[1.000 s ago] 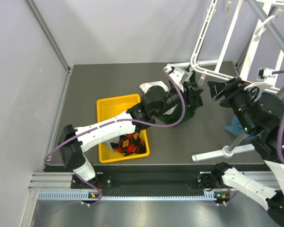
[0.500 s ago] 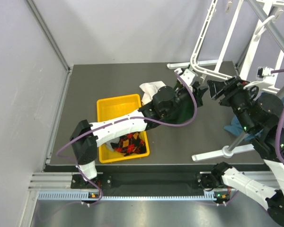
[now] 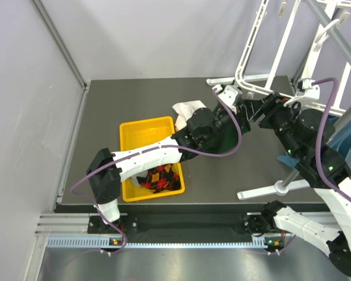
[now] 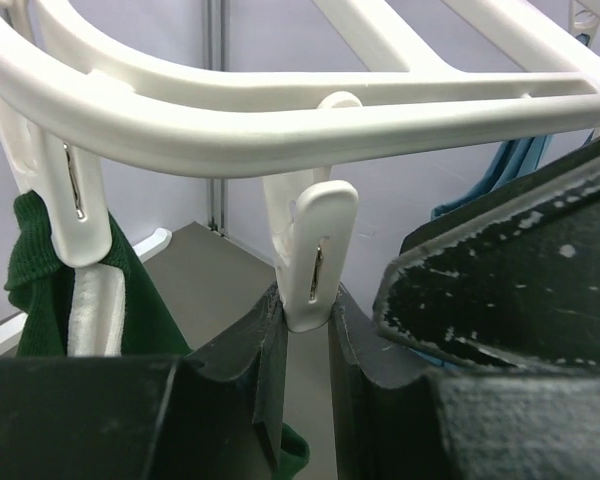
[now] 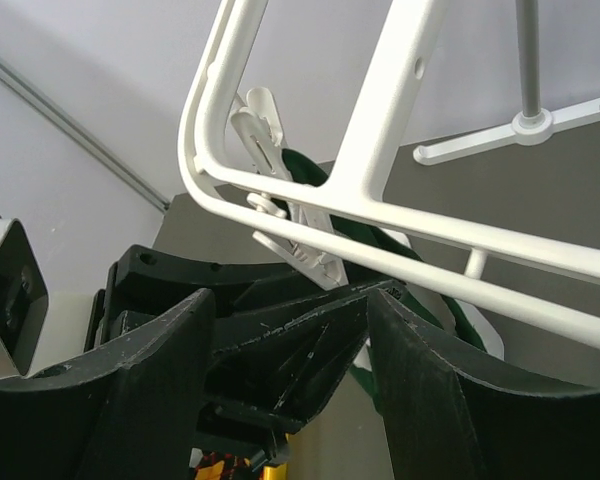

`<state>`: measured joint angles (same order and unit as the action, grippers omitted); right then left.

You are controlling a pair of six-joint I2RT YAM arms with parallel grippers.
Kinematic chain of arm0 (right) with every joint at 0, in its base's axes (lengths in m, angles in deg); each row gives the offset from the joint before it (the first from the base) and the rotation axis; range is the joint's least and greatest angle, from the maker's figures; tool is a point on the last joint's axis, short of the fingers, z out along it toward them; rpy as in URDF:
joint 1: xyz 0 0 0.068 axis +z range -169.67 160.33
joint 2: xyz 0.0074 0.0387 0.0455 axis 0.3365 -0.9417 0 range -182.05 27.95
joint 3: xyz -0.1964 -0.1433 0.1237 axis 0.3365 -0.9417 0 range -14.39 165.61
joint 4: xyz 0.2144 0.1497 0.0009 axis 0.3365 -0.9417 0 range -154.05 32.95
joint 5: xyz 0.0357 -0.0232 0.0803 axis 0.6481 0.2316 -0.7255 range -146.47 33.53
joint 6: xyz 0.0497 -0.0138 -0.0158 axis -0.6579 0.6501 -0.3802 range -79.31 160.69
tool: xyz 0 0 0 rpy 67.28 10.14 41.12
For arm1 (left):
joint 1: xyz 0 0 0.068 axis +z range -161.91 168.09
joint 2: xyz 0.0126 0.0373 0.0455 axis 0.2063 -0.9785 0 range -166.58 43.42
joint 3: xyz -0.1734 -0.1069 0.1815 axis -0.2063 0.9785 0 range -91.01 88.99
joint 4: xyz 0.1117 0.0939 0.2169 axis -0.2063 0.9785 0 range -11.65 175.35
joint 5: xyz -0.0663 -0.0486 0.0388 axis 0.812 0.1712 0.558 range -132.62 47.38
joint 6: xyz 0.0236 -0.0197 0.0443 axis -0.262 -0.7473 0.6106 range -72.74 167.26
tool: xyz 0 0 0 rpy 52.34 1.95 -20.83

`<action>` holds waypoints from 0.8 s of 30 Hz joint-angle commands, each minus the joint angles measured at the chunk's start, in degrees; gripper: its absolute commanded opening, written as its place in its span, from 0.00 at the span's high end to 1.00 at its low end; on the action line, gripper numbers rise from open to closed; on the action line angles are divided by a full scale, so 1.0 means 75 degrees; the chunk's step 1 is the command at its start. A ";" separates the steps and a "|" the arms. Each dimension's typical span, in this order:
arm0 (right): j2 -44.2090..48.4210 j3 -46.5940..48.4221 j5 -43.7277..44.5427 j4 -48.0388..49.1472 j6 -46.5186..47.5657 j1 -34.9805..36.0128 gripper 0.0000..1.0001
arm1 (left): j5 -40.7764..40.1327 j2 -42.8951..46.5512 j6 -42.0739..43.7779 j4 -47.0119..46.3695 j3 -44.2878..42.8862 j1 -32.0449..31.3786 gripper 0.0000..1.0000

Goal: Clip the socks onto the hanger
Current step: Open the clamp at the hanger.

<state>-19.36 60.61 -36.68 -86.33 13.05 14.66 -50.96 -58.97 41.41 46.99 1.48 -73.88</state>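
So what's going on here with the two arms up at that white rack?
The left gripper is pinched on the lower end of a white clip hanging from the hanger. A green sock hangs from the next clip over. The right gripper hovers open close by, holding nothing. Patterned socks lie in the yellow bin.

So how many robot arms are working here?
2. The left arm reaches from the near left, over the yellow bin, to the hanger; the right arm reaches it from the near right.
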 commanded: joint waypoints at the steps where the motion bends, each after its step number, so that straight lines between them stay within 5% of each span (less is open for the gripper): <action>1: 0.0003 0.0101 -0.0131 0.0447 -0.0006 -0.0018 0.38 | 0.0186 0.0585 -0.0087 -0.0507 0.0077 -0.0010 0.99; 12: -0.0278 0.0441 -0.0072 0.0575 -0.0112 -0.0077 0.39 | 0.1065 0.1136 -0.0955 0.0185 0.0206 0.0002 1.00; 24: -0.0407 0.0394 -0.0424 0.1219 -0.0276 -0.0217 0.52 | 0.1276 0.1359 -0.1049 0.0255 0.0394 0.0002 1.00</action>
<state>-22.57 61.90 -38.86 -82.11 11.54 13.98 -43.73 -51.95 34.24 50.58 4.37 -73.77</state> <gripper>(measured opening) 0.492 0.249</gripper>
